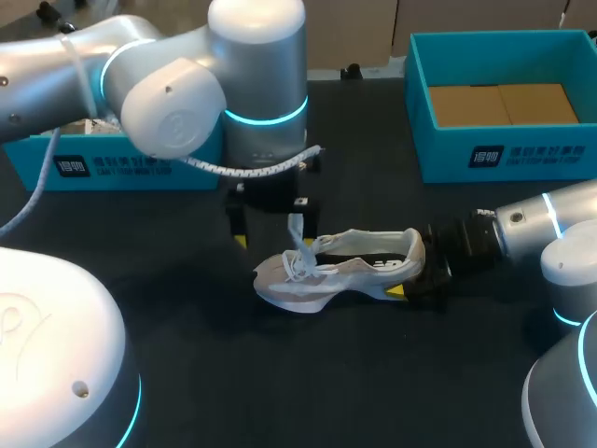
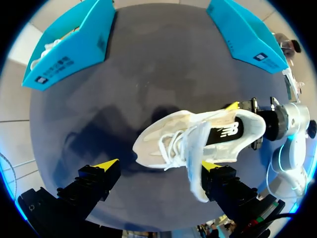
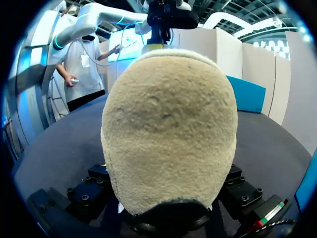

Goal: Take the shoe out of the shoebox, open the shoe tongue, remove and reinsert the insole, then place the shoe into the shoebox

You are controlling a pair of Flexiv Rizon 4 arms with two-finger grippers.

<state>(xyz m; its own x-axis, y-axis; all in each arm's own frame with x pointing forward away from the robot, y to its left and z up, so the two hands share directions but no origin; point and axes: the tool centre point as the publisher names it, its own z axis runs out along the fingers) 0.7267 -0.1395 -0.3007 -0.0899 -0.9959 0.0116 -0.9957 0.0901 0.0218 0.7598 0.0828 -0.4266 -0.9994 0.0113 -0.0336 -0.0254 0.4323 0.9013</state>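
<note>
A white mesh shoe (image 1: 336, 271) lies on its sole in the middle of the black table, toe toward my left arm. Its tongue (image 1: 297, 231) stands pulled up. My left gripper (image 1: 270, 224) hangs just above the laces, open wide; in the left wrist view (image 2: 158, 165) its yellow-tipped fingers straddle the shoe (image 2: 188, 139) without touching it, and the tongue (image 2: 195, 171) rises close to one finger. My right gripper (image 1: 415, 275) is shut on the heel from both sides. The heel (image 3: 168, 129) fills the right wrist view and hides the fingertips.
An open blue shoebox (image 1: 508, 154) with a brown cardboard bottom stands at the back right. A second blue box (image 1: 121, 168) sits at the back left, partly behind my left arm. Both boxes (image 2: 69, 54) (image 2: 247, 34) lie beyond the shoe in the left wrist view.
</note>
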